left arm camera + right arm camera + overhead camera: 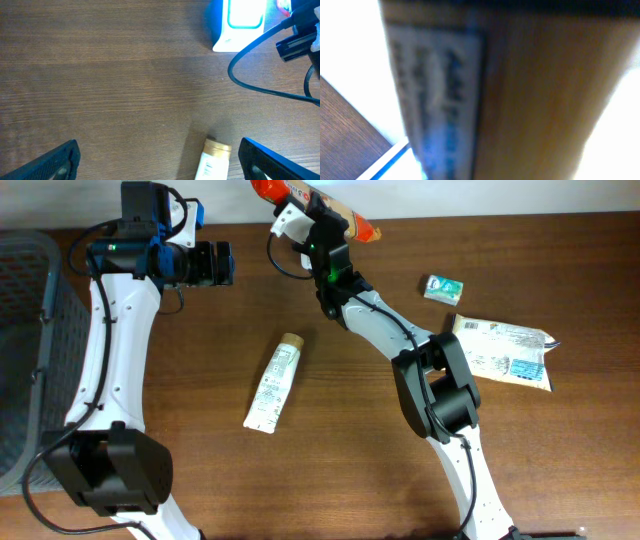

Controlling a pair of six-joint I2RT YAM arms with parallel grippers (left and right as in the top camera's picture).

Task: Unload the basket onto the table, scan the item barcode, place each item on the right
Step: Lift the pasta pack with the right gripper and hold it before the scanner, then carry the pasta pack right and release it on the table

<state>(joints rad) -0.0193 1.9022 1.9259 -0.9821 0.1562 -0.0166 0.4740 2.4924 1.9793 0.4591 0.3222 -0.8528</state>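
The right end effector (322,222) is clamped on an orange-brown packet (362,228), held right at the white scanner (288,220), its label (435,100) blurred close up. Pickup looks done; the scan seems under way but unconfirmed. The left end effector (222,264) stands apart and empty, left of the scanner.

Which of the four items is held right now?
The orange-brown packet, in the right pincer at the far edge; the white tube, green box and flat pouch lie loose.
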